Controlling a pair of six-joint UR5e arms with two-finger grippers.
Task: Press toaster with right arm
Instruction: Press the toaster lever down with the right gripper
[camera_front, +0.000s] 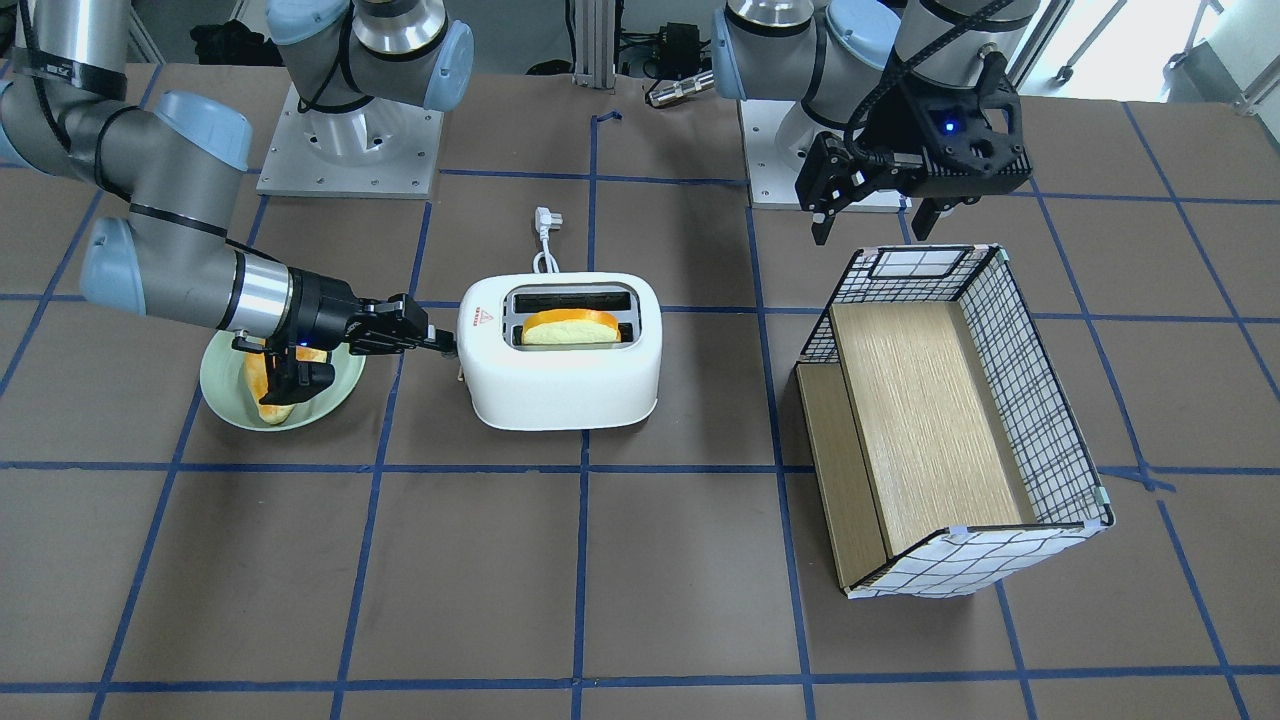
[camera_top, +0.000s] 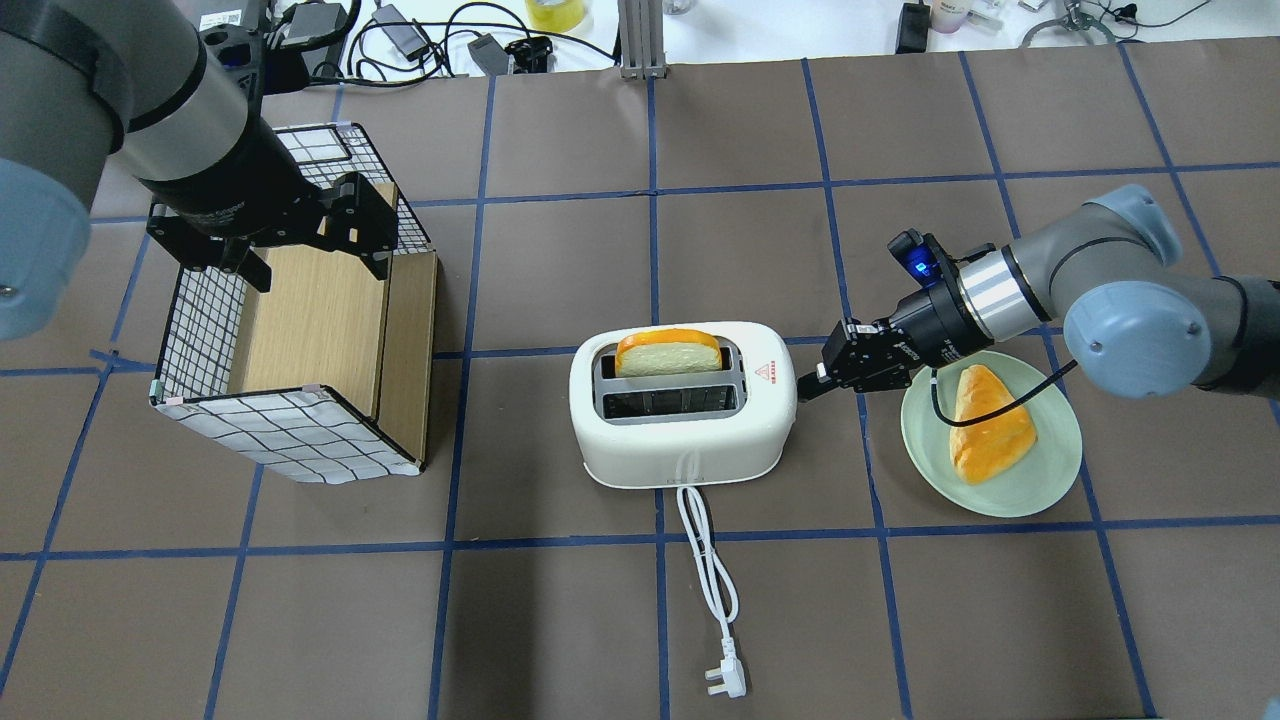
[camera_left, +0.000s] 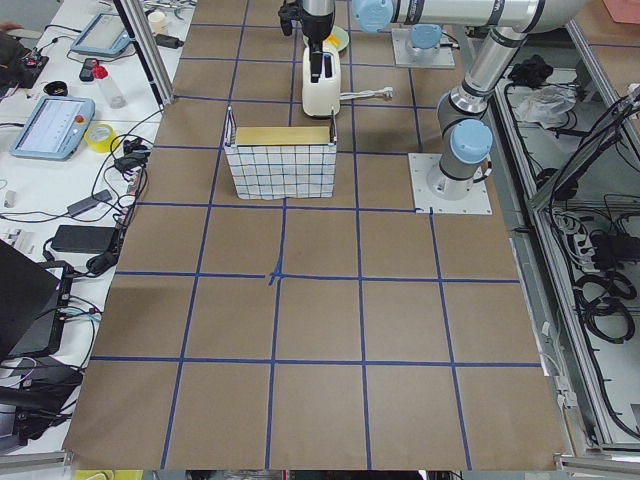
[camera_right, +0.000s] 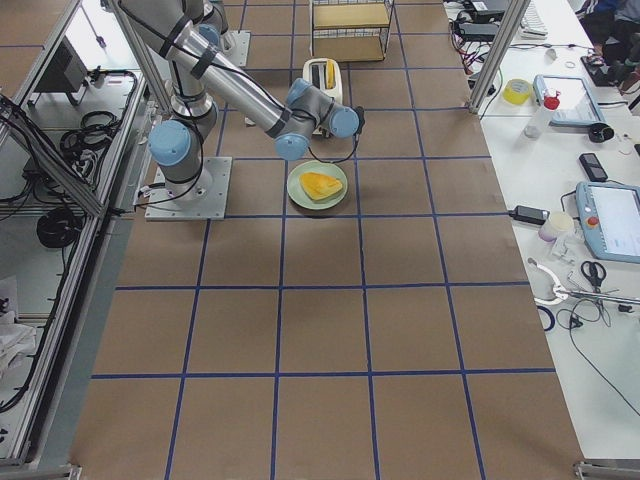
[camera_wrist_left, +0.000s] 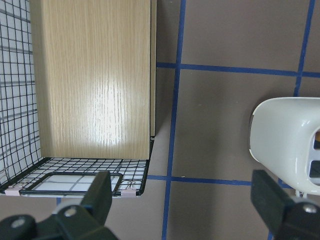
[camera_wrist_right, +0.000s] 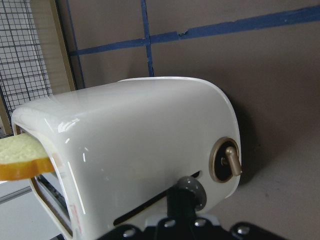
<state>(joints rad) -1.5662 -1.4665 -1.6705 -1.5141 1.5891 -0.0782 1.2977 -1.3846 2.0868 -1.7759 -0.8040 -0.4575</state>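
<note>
Toaster (camera_top: 685, 405): mid-table, between basket (camera_top: 290, 430) and plate (camera_top: 1050, 470), with a slice (camera_top: 668, 352) standing out of the slot farther from the robot
Toaster vs jaws: its plate-side end face is right at the tip of the right gripper (camera_top: 812, 377); in the wrist view the tip meets the grey lever (camera_wrist_right: 190, 189) low on that face, just beside a round dial (camera_wrist_right: 227, 160)
Right jaws: pressed together, pinching nothing
Right arm (camera_top: 1130, 320): stretched low and slanting down, forearm passing over the plate's far edge (a bread wedge (camera_top: 990, 435) lies there), wrist aimed sideways at the toaster
Left gripper (camera_wrist_left: 185, 200): hangs above the basket's far end, pointing down, fingers spread wide, holding nothing, well apart from the toaster
Cord (camera_top: 710, 560): runs from the toaster's side toward the robot, plug loose on the table
</note>
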